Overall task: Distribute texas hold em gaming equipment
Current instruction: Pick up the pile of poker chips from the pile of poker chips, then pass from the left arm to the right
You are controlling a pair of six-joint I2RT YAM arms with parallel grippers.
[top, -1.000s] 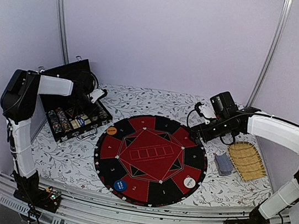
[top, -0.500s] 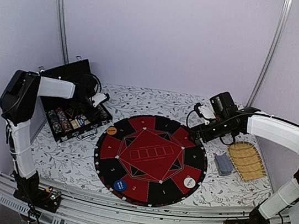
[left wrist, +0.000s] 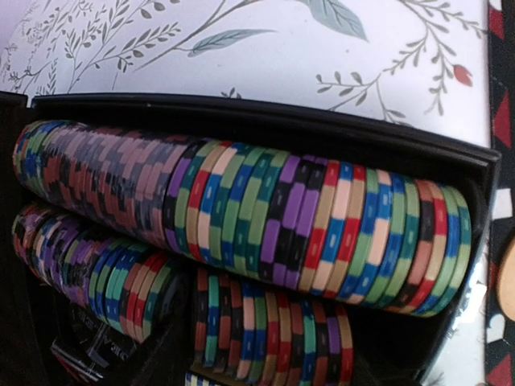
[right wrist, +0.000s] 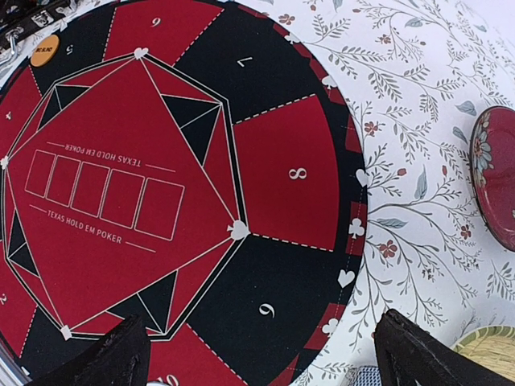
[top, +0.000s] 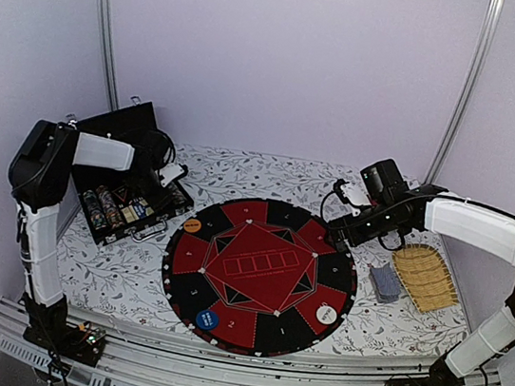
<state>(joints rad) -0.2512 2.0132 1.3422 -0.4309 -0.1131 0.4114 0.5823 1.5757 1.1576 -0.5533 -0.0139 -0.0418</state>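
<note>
Left end effector (top: 166, 173) over black case (top: 117, 135), bench's 10 o'clock; opening hidden, cannot tell. Poker chips (left wrist: 265, 225) sit packed edge-on in rows inside. Best: drop square onto one row end, pinch a short stack. Right end effector (right wrist: 273, 347) spread wide, empty, 2 o'clock.

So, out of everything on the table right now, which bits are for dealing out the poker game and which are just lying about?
For the job:
poker chips in the black case
orange button
blue button
white button
deck of cards

Just lying about:
dark red plate
straw basket
</note>
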